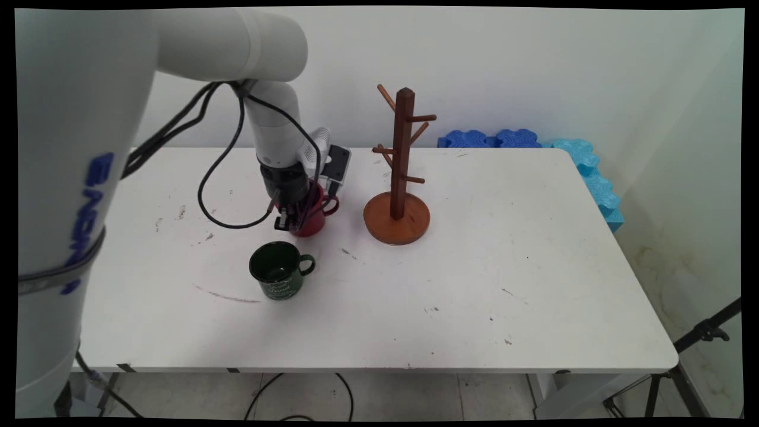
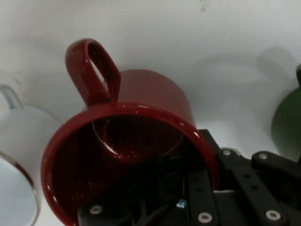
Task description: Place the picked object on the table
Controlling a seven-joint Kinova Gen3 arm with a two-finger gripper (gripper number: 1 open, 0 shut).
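So three mugs total, though the main view only shows two. Nearest the camera there's one green mug (image 1: 277,270) standing upright on the white table (image 1: 415,296), handle pointing right. Just behind it is one red mug (image 1: 312,214), with the gripper (image 1: 292,220) down on it, one finger inside the mug and the other outside, so it's clamped on the mug's wall. Past that, a bit to the right, one wooden mug tree (image 1: 399,172) on a round base, no mugs on its pegs. Farthest back, blue foam blocks (image 1: 533,145) sit along the wall.

The hand view gives the red mug (image 2: 141,122) up close, and a third mug, white (image 2: 21,155), right beside it, which the arm hides in the main view. The green mug (image 2: 288,125) peeks in at the right edge.
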